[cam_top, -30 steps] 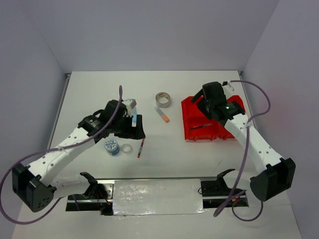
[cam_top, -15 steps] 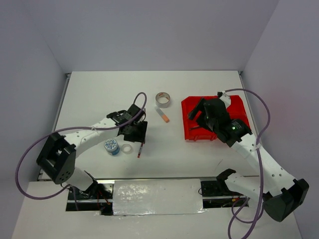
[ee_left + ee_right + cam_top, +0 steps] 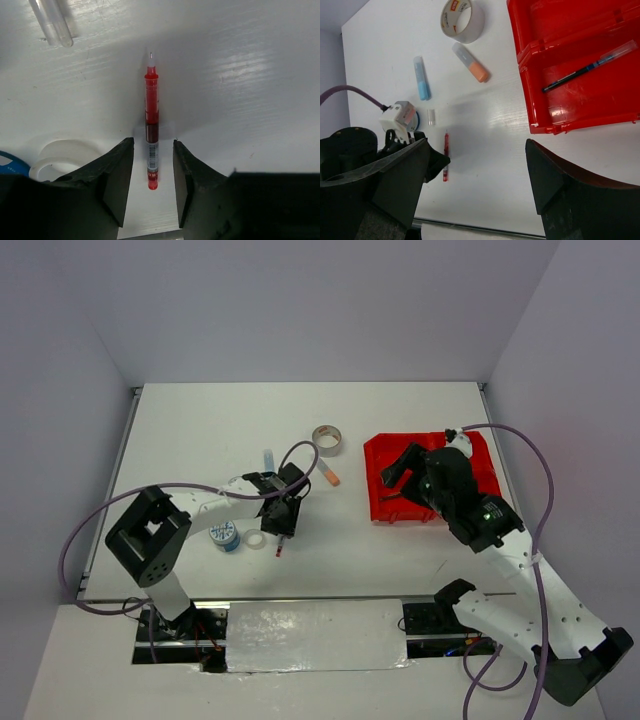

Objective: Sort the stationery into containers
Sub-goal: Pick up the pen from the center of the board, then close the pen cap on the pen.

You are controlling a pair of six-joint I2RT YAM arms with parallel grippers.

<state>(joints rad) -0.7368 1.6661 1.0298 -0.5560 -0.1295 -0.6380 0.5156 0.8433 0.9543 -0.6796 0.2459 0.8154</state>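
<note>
Two claws: both in view, neither gripping.
Left claw (image 3: 151, 150): jaws apart, straddling red pen (image 3: 151, 107), gap each side.
Right claw (image 3: 480, 155): jaws wide, empty, above surface (image 3: 485, 115).
Red pen: flat on surface, near clear tape ring (image 3: 65, 155).
Blue pen (image 3: 585, 67): inside red bin (image 3: 600, 100).

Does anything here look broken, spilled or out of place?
Nothing looks damaged or spilled. The only untidy part: one blue pen lies in the red bin, while the red pen, orange marker, light-blue marker and grey tape roll lie scattered on the table.
</note>
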